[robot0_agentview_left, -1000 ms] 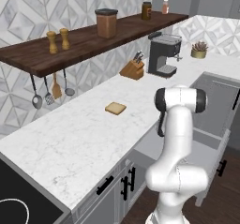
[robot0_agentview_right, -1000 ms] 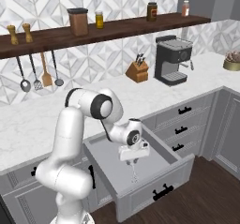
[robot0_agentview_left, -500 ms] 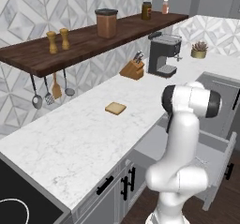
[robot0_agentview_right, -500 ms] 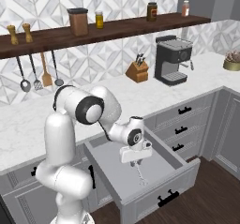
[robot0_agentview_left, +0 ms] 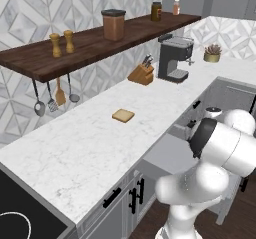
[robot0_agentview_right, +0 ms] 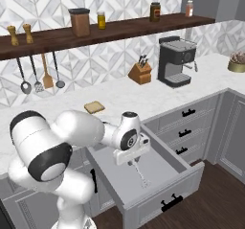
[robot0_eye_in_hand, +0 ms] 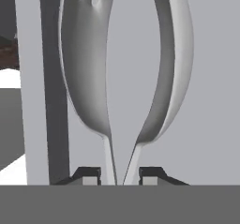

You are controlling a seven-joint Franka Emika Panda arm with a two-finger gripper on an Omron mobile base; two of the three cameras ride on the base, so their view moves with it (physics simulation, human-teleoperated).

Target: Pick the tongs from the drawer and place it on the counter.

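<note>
Over one open drawer (robot0_agentview_right: 162,168), the end effector (robot0_agentview_right: 134,162) grips one tongs (robot0_agentview_right: 140,174).

A toast slice (robot0_agentview_left: 123,115) lies on the white counter (robot0_agentview_left: 80,148). Knife block (robot0_agentview_left: 140,74) and coffee machine (robot0_agentview_left: 174,58) stand further along. The drawer (robot0_agentview_left: 167,153) is open beside the arm (robot0_agentview_left: 215,158).

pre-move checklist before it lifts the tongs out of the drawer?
1. Tongs between the pincer fingertips: ok, both thin shafts run down between them in the hand view.
2. Grip closed tight: cannot tell.
3. Drawer open: ok.
4. Tongs off the drawer floor: cannot tell.
5. Drop spot on the counter: ok, bare marble near the toast.
</note>
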